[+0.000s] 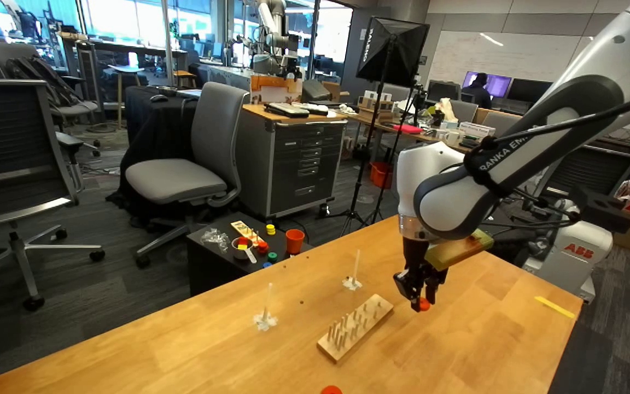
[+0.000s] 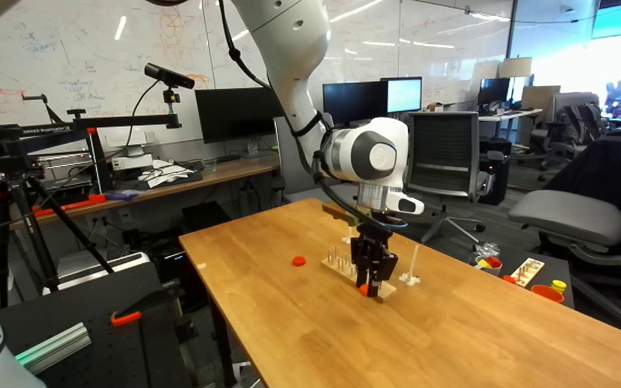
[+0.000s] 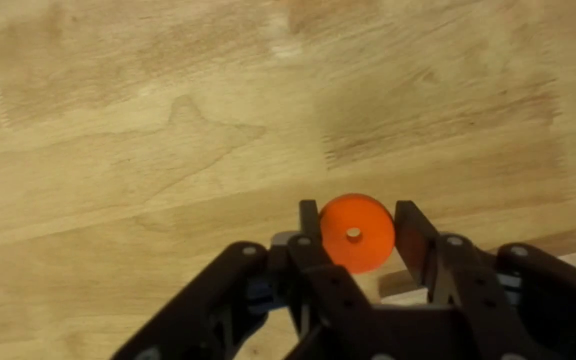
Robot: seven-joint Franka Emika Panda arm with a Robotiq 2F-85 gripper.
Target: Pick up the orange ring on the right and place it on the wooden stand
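The gripper (image 3: 357, 220) is closed on the orange ring (image 3: 354, 257), a finger against either side, and the ring's small hole faces the wrist camera. Held like this, the ring is just beside one end of the wooden stand (image 1: 356, 337) (whether it clears the table is hard to judge). The stand lies flat on the table (image 1: 473, 350), its short pegs pointing up. On one side of it, two thin pale rods (image 1: 356, 265) stand upright, with whitish patches at their feet. On the opposite side, well apart from the gripper, another orange ring (image 2: 298, 261) lies on the tabletop. A strip of yellow tape (image 1: 554, 307) is stuck near a corner. Beyond the table's edge, a low black side table (image 1: 219, 282) carries an orange cup (image 1: 294, 241) and small coloured pieces, with a grey chair (image 1: 178, 178) behind it.
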